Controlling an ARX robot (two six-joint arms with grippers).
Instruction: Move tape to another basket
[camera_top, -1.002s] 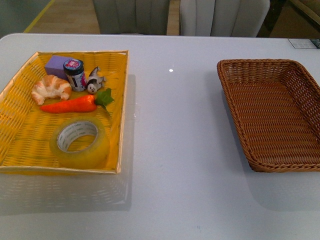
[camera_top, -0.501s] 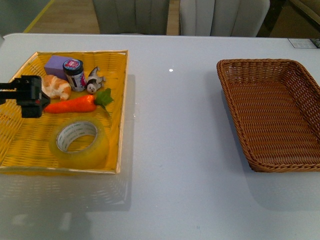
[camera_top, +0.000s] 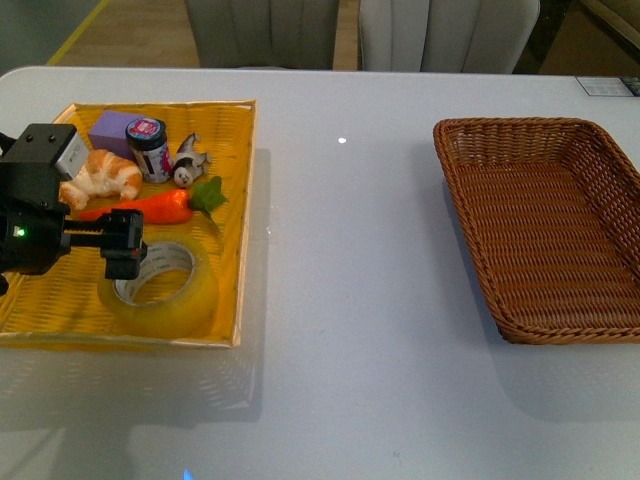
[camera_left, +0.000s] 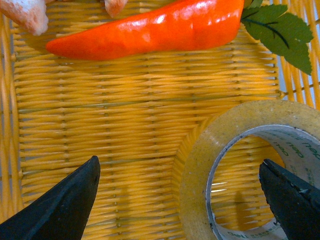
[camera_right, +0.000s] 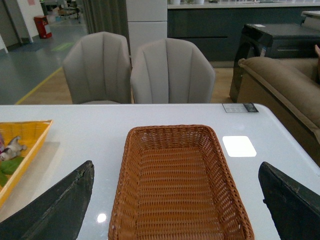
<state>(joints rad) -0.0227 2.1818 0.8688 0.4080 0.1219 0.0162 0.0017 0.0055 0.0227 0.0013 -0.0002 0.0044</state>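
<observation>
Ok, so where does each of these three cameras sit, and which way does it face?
Front view: on the robot's body, looking forward and down across the white table; the left gripper shows over the yellow basket.
Left wrist view: on the left arm, looking down at the tape and carrot; its open fingertips show.
Right wrist view: on the right arm, facing the brown basket and chairs; the right gripper shows, open.
Shared: front and left wrist views both show tape and carrot.

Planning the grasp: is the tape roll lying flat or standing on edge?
Lying flat: the tape rests on the floor of the yellow basket, core hole facing up.
</observation>
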